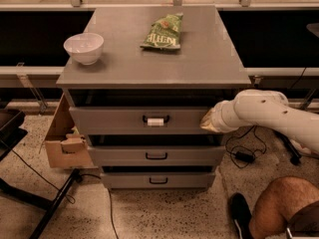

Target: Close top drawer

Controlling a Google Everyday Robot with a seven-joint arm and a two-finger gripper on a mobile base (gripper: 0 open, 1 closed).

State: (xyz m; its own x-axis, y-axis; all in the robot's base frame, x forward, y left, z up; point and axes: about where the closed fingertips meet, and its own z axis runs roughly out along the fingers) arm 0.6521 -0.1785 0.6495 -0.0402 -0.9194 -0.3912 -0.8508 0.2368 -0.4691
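Resting at the right end of the top drawer front

Grey three-drawer cabinet [199,59] on a speckled floor [164,213]. The top drawer [114,120] sits just under the cabinet top, with a dark gap showing above its front edge. Its dark handle [155,119] is at the middle of the front and is wrapped with a white tag.

The white arm [269,114] reaches in from the right. The gripper [210,122], tan at its tip, lies against the right end of the top drawer front, well apart from the handle. Cannot tell whether it is spread or pressed together.

Middle drawer [124,156] and bottom drawer [129,180] below have plain dark handles.

On the cabinet top: a white bowl [83,48] near the left edge and a green snack bag [162,32] toward the back centre, well apart from each other.

A cardboard box [60,138] stands against the cabinet's left side. A person's bare knee [279,203] and dark shoe [241,214] are at lower right.
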